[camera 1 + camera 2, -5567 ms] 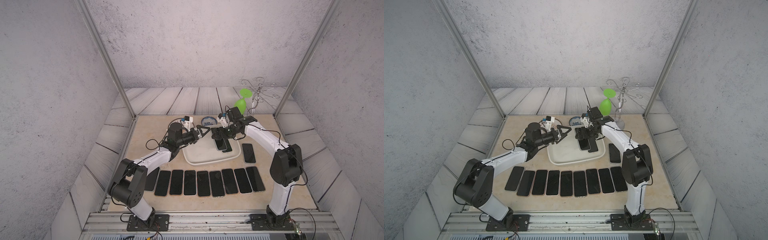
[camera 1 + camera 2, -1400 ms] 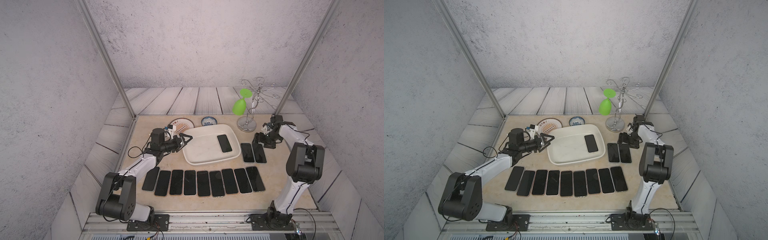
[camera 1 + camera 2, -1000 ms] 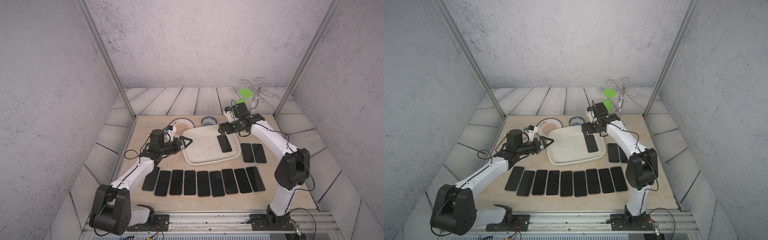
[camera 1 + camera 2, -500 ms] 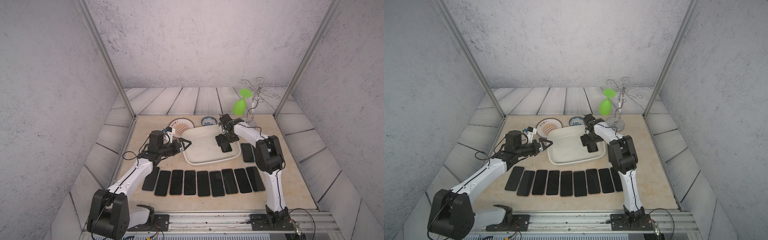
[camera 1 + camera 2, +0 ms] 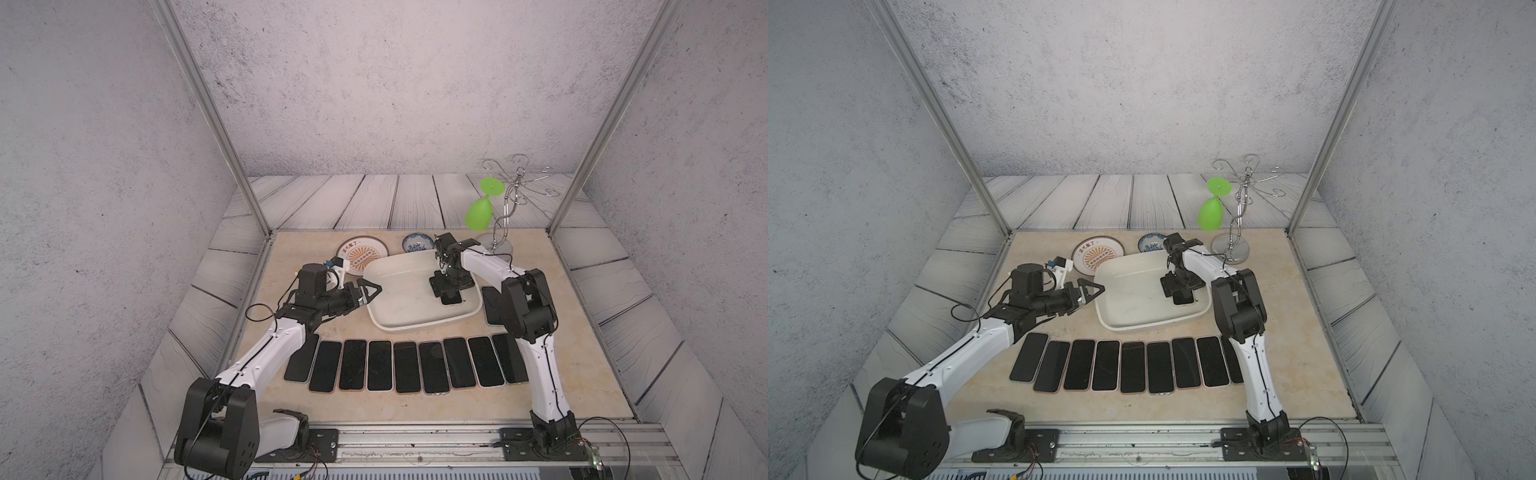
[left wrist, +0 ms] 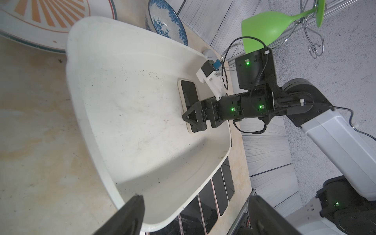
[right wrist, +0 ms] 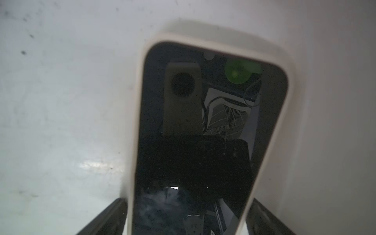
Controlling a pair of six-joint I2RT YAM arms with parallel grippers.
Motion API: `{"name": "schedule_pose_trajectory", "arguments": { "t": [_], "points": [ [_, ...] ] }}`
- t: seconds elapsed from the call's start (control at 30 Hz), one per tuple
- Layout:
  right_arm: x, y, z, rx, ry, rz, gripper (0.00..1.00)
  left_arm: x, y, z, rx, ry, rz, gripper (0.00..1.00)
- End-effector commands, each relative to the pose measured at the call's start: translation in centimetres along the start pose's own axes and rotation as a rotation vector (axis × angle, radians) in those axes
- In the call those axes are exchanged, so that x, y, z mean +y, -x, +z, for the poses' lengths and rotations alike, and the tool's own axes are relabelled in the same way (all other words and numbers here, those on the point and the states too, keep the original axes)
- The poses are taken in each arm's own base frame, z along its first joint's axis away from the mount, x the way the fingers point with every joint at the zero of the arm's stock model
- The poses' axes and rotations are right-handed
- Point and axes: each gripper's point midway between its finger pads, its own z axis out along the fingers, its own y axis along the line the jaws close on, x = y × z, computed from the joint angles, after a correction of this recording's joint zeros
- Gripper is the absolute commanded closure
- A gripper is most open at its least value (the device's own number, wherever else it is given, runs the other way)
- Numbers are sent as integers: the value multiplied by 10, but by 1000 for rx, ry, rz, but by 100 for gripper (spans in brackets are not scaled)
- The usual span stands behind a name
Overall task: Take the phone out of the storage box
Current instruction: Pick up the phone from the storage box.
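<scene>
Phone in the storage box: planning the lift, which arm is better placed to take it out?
Right. The right pincer straddles the phone inside the storage box; the left pincer sits open at the rim.

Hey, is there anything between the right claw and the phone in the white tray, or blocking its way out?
Nothing visible. The right claw sits directly over the phone, a finger along each long side. On the way out only the raised rim of the storage box needs clearing, so probably lift first.

We looked down from high at the front in both top views; our wrist cameras, far closer, shared the shallow white plastic tray [image 6: 126,114].
</scene>
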Motion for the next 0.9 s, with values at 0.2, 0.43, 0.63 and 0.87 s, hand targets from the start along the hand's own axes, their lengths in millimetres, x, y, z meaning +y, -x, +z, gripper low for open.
{"name": "schedule_pose_trajectory", "arguments": {
  "t": [0.2,0.43,0.63,0.87],
  "points": [
    [13,-38,31,168,75,-1,36,5,0,4,3,-14,-1,14],
    [20,-9,-12,10,122,-1,72,-22,29,8,-84,-144,0,14],
    [40,14,-100,-207,262,-40,92,-53,75,22,-194,-357,-112,14],
    [59,8,-162,-287,396,-102,92,-104,73,68,-117,-529,-184,14]
  ]
}}
